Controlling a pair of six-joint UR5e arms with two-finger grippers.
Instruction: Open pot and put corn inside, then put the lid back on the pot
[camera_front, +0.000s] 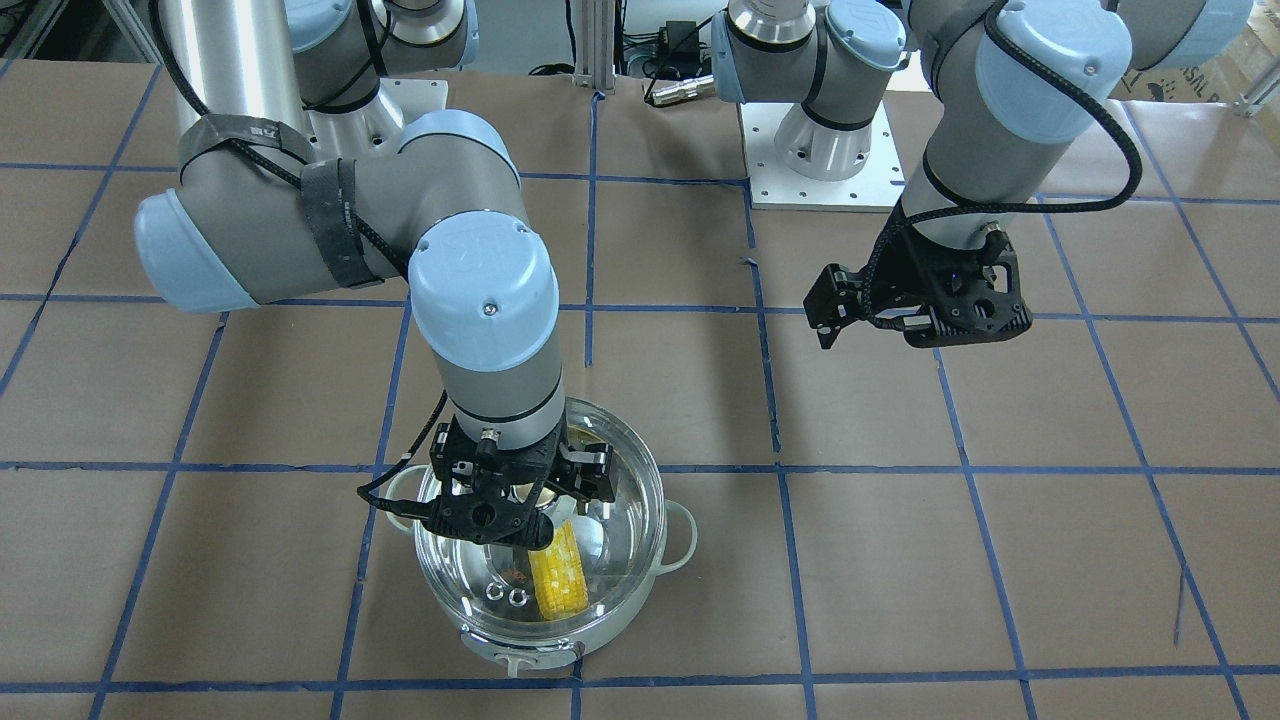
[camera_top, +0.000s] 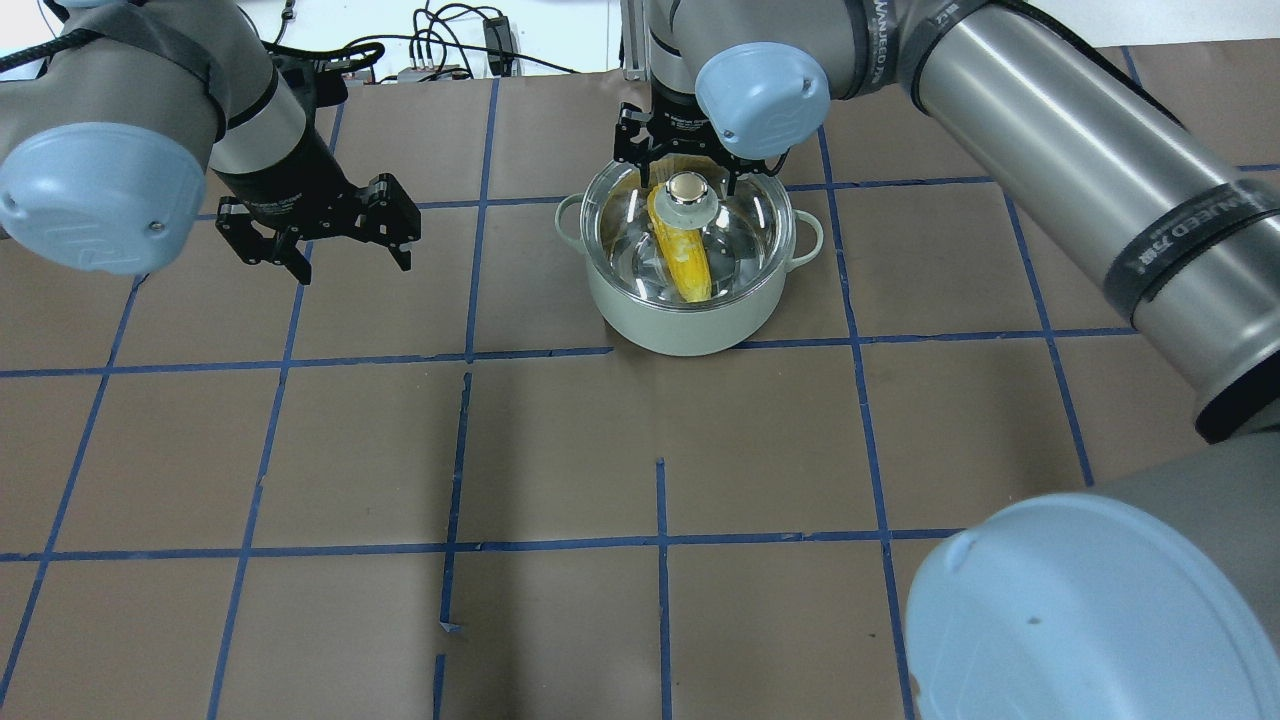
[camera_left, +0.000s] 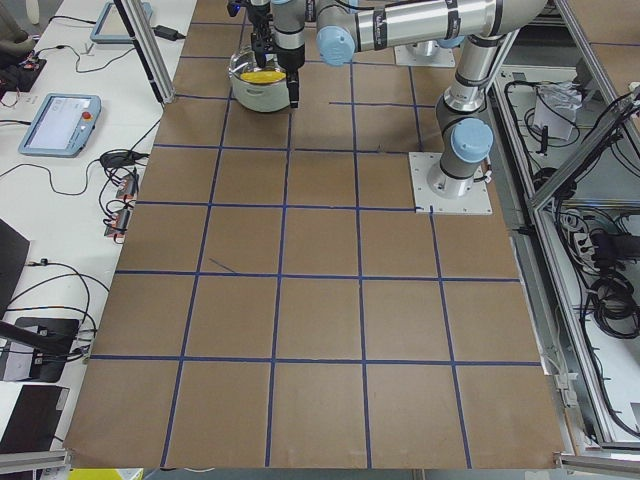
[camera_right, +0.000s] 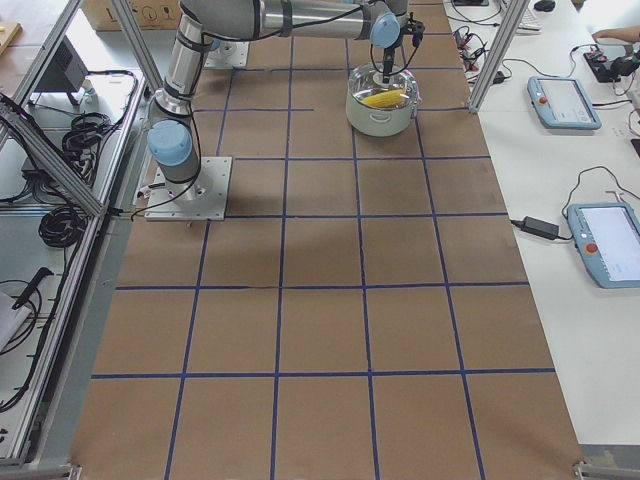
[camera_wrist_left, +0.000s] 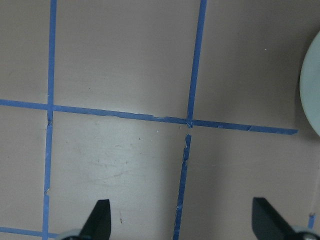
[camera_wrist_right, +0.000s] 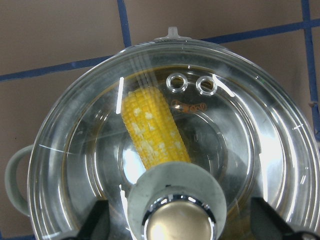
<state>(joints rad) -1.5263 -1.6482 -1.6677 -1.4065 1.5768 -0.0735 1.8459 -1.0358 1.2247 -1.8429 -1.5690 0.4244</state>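
Note:
The pot (camera_top: 680, 330) stands on the table with the glass lid (camera_top: 750, 230) seated on it. The corn (camera_top: 685, 262) lies inside, seen through the glass in the front view (camera_front: 557, 580) and the right wrist view (camera_wrist_right: 152, 130). My right gripper (camera_top: 685, 165) is open just above the lid; its fingers stand on either side of the knob (camera_wrist_right: 175, 200) with gaps showing. My left gripper (camera_top: 345, 250) is open and empty, hovering over bare table left of the pot; its fingertips (camera_wrist_left: 100, 220) show in the left wrist view.
The table is covered in brown paper with a blue tape grid (camera_top: 465, 355). The pot's pale edge (camera_wrist_left: 312, 85) shows at the right of the left wrist view. The left arm's base plate (camera_front: 820, 160) sits at the table's back.

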